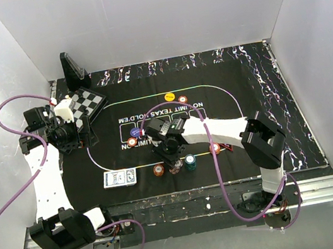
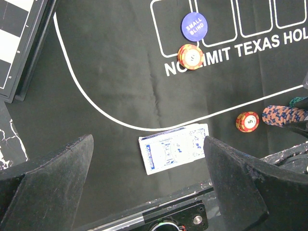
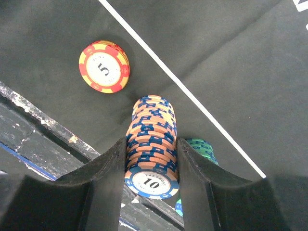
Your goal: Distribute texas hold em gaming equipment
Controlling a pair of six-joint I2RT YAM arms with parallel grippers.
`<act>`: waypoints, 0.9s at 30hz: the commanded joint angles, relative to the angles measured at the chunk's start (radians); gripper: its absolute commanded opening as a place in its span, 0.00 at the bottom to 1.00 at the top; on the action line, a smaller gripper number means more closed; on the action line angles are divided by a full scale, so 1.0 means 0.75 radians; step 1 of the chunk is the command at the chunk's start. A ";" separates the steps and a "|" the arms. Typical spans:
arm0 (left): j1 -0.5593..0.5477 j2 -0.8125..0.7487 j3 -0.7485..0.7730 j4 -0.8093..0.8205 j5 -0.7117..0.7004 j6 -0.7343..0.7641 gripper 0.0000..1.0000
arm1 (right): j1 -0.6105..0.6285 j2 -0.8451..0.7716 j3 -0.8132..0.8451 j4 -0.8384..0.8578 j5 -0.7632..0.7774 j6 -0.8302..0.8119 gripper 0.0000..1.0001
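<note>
1. The left gripper hangs over the left end of the mat, just beside the chessboard. Its jaws are spread wide with nothing between them.
2. The deck of cards lies flat at the mat's near edge, left of centre, and the left wrist view looks straight down on it. I'd judge it light, slick and low to the cloth. The best hold is probably across the two long sides, pinching the whole pack so that the top cards don't slide off.
3. A short stack of orange chips, the top one marked 5, stands a little further right along the same near edge. It is several chips thick and offers a side tall enough to grab.
4. The right gripper is closed on the orange-and-blue stack, with one finger against each side and the top chip reading 10. Whether the stack sits on the mat or is just off it, I can't tell from here.
   - These are hard discs stacked loose, so the column could shear or spill if it is tilted.
   - A grip across the diameter that covers most of its height, kept upright, seems safest.
5. A teal stack stands just beside the right finger and could be knocked.
</note>
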 commanded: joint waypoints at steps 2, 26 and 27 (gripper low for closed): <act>0.015 -0.039 0.029 0.009 0.009 0.008 1.00 | 0.005 -0.021 0.135 -0.118 0.059 -0.034 0.03; 0.102 0.040 0.007 0.058 0.166 -0.008 1.00 | -0.052 0.760 1.283 -0.548 0.033 0.125 0.02; 0.107 0.040 0.007 0.060 0.170 -0.004 1.00 | -0.063 0.762 1.263 -0.521 0.023 0.144 0.02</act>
